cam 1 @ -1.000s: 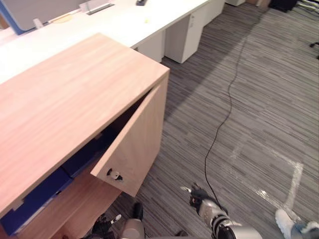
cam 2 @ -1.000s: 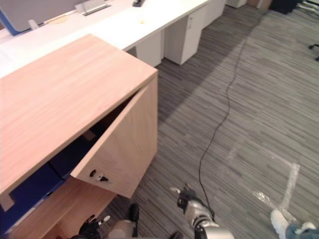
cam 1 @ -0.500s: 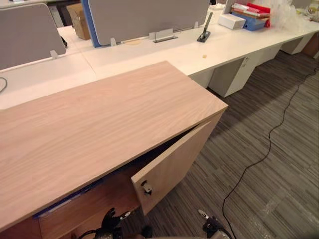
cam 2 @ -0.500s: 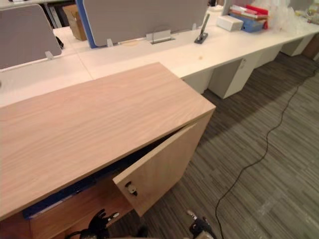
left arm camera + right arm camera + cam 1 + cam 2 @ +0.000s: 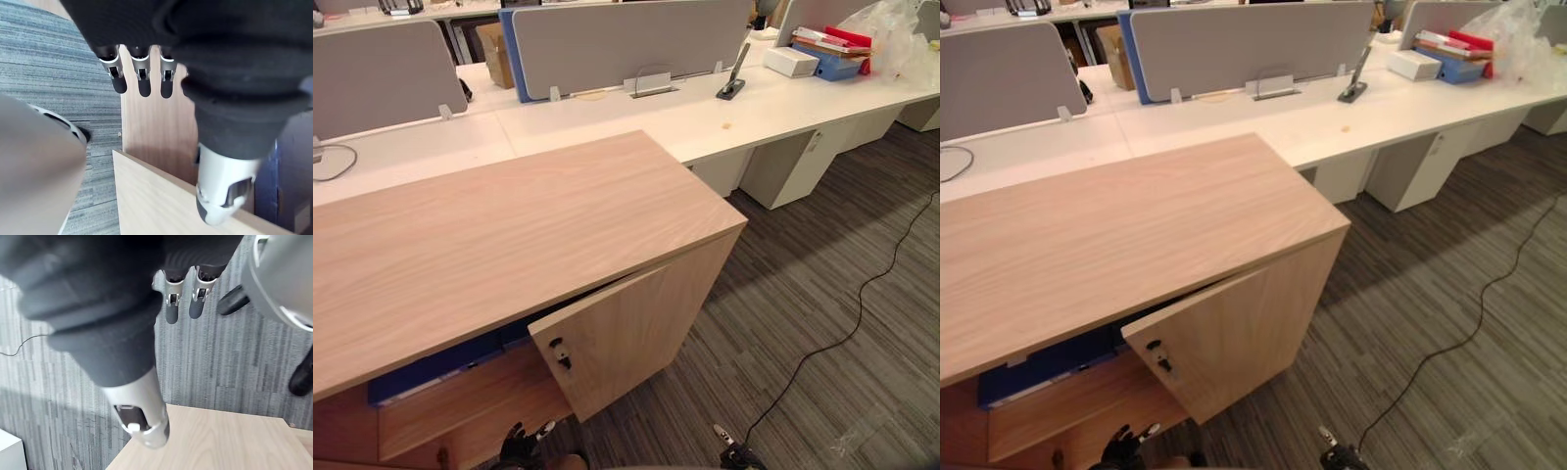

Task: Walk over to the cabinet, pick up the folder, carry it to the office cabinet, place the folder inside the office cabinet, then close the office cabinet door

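Observation:
The wooden office cabinet [image 5: 509, 235] stands in front of me, its door [image 5: 626, 333] ajar and swung out toward me, with a small latch [image 5: 558, 354] near its free edge. A blue folder [image 5: 431, 367] lies on the shelf inside, partly hidden under the top. My left hand [image 5: 521, 448] hangs low by the cabinet's open side, fingers [image 5: 139, 73] straight and holding nothing. My right hand [image 5: 732, 456] hangs low over the carpet to the right of the door, fingers [image 5: 181, 298] straight and holding nothing.
Long white desks [image 5: 636, 113] with grey dividers [image 5: 626, 39] run behind the cabinet. Boxes and books [image 5: 822, 54] sit at the back right. White drawer units [image 5: 798, 166] stand under the desks. Striped grey carpet [image 5: 822, 294] lies open to the right.
The whole picture has shifted: the camera has swung up and round to face the cabinet's front. Both hands stay low at the bottom edge.

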